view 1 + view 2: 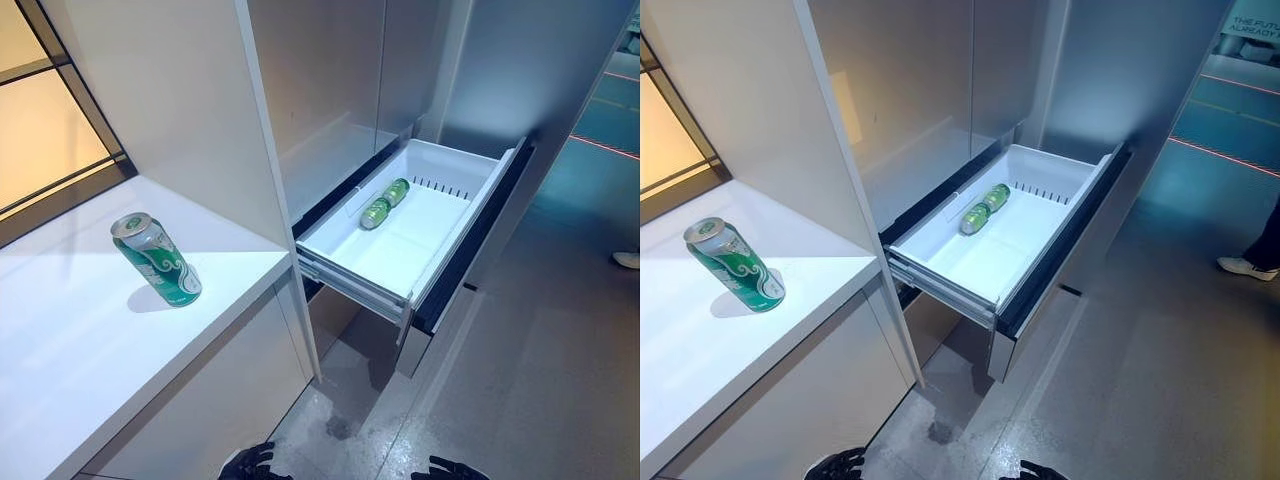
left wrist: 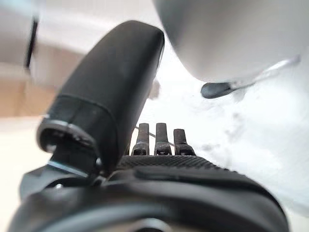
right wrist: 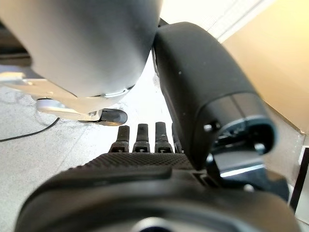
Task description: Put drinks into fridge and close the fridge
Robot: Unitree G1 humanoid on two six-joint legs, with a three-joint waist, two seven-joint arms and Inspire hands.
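Note:
A green can [image 1: 155, 258] stands tilted on the white counter [image 1: 80, 350] at the left. To its right the fridge's white drawer [image 1: 395, 262] is pulled out, with green cans [image 1: 385, 204] lying end to end near its back left side. My left hand [image 2: 159, 188] is open and empty, its fingers [image 2: 161, 140] straight and its thumb standing out. My right hand [image 3: 145, 193] is open and empty too, fingers [image 3: 142, 137] straight. Both hands show in their own wrist views above pale floor, away from the cans.
The fridge's grey upper doors [image 1: 330, 70] are shut above the drawer. A white upright panel [image 1: 265, 150] divides the counter from the fridge. Grey floor [image 1: 540, 340] spreads in front of the drawer. A person's shoe [image 1: 1240, 266] stands at the far right.

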